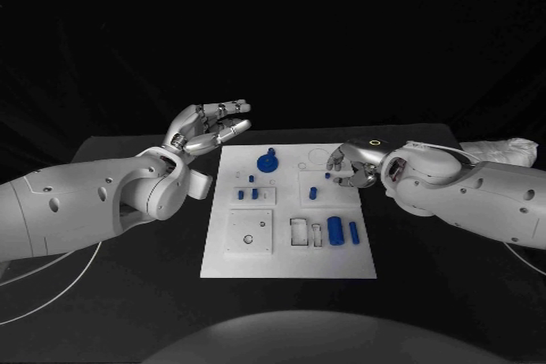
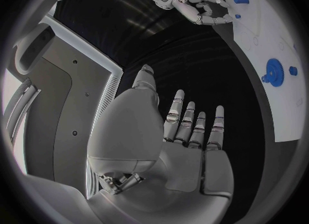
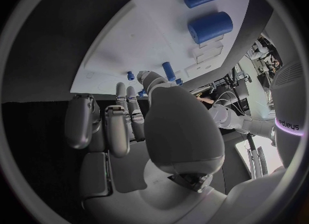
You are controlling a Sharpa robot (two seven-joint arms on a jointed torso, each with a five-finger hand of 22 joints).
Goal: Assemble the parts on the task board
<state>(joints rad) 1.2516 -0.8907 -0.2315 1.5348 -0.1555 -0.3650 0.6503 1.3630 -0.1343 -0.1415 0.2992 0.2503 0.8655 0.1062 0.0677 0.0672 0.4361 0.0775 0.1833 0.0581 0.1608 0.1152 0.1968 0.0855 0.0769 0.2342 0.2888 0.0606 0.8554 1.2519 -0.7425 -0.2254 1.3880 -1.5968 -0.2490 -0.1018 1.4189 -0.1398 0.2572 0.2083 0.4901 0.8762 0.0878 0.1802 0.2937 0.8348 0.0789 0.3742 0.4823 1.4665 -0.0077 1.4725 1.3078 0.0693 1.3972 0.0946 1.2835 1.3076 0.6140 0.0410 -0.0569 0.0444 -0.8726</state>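
Left hand (image 1: 211, 126) open — raised, right hand (image 1: 350, 163) over task board (image 1: 290, 257)

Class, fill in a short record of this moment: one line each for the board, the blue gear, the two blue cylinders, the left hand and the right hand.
Board: white task board flat in the middle of the black table.
Gear: blue gear at the board's far end.
Cylinders: thick cylinder and thin cylinder lying side by side near the board's near right corner.
Left hand: left hand raised beside the board's far left corner, fingers apart, holding nothing.
Right hand: right hand over the board's far right edge, fingers curled; grasp unclear.
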